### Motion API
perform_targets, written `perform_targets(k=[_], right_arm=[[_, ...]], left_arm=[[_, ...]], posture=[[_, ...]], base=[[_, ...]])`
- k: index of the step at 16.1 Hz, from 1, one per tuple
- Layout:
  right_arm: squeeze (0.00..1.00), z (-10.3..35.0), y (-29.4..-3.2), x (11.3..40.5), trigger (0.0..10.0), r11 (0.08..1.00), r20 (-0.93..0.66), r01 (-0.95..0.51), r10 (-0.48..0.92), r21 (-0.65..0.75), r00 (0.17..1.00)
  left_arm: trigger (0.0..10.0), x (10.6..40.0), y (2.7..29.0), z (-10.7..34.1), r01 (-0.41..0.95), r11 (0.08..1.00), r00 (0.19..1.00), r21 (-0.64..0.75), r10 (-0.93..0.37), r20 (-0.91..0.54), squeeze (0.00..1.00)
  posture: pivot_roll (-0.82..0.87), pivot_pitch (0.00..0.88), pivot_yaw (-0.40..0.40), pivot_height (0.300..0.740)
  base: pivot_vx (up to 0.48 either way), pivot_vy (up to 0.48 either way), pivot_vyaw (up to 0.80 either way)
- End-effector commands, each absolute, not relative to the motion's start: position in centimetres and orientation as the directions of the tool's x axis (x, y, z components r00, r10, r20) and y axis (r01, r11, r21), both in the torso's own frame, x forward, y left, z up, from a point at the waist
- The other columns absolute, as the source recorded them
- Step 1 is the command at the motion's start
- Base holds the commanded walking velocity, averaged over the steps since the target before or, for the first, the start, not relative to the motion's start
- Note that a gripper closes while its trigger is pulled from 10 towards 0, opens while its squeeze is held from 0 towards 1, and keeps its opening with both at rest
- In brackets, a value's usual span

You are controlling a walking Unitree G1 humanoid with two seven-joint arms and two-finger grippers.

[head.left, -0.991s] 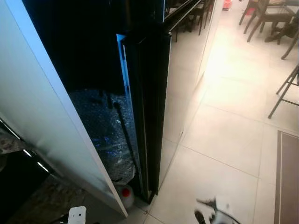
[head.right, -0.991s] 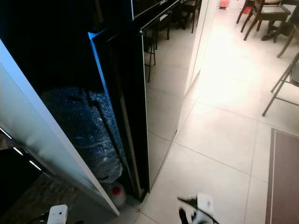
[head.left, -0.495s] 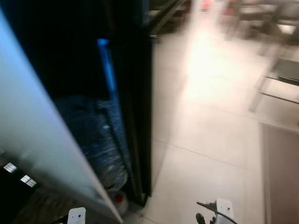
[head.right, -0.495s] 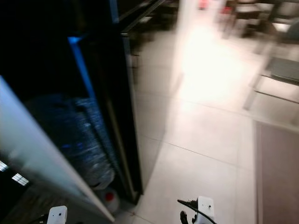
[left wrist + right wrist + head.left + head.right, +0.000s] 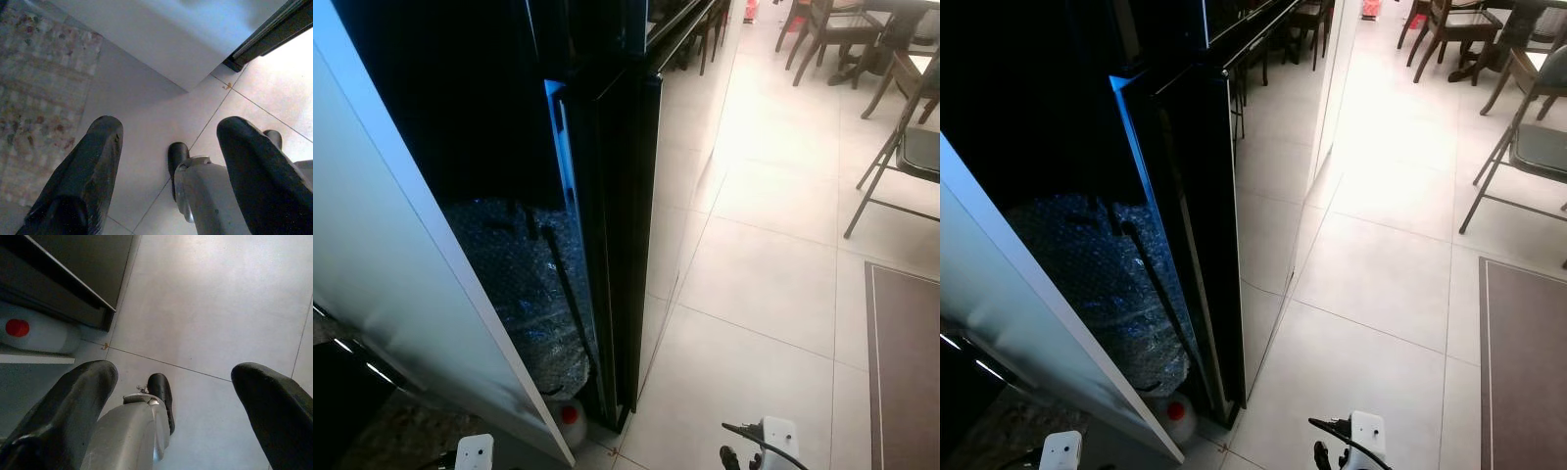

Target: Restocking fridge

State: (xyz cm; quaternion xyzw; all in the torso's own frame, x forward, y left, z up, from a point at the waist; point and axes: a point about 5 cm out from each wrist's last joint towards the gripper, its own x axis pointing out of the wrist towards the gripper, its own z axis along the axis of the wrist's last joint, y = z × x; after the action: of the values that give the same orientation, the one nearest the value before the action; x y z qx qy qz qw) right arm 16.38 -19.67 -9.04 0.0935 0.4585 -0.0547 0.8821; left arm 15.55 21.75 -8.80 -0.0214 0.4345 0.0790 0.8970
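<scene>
Camera steadied; fridge [image 5: 617, 225] beyond idle claws.

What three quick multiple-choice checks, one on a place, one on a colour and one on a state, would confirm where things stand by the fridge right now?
1. Where does the white bottle lie?
A. On a chair
B. On the floor at the foot of the black fridge
C. On the brown mat

2. What colour is the bottle's cap?
A. Red
B. Green
C. Yellow

3. How are the fingers of the right gripper?
A. Shut on the bottle
B. Shut on nothing
C. Spread open, holding nothing

Answers:
1 B: the head views show it on the tiles between the white panel and the fridge's lower corner.
2 A: the right wrist view shows a red cap on the white body.
3 C: the two black fingers stand wide apart with bare floor tiles between them.
</scene>
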Motion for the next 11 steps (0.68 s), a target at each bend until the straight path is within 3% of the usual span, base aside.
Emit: perform_targets(k=[1,5,11], right_arm=[[0.00,-9.12,-19.70,16.21,10.0,0.974,-0.823,0.195,-0.018,0.113,0.568],[0.00,-9.15,-19.86,16.08,10.0,0.974,-0.825,0.201,-0.025,0.108,0.565],[0.00,-9.15,-19.86,16.10,10.0,0.973,-0.826,0.203,-0.026,0.107,0.563]], left_arm=[[10.0,15.47,21.95,-8.82,-0.162,0.986,0.601,0.038,0.129,-0.788,0.00],[10.0,15.72,21.78,-8.73,-0.158,0.987,0.612,0.034,0.125,-0.781,0.00],[10.0,16.11,21.65,-8.57,-0.150,0.988,0.624,0.031,0.119,-0.772,0.00]], posture=[[-0.05,0.019,0.034,0.740],[-0.06,0.024,0.034,0.740],[-0.06,0.028,0.037,0.740]], base=[[0.000,0.000,0.00],[0.000,0.000,0.00],[0.000,-0.299,0.00]])
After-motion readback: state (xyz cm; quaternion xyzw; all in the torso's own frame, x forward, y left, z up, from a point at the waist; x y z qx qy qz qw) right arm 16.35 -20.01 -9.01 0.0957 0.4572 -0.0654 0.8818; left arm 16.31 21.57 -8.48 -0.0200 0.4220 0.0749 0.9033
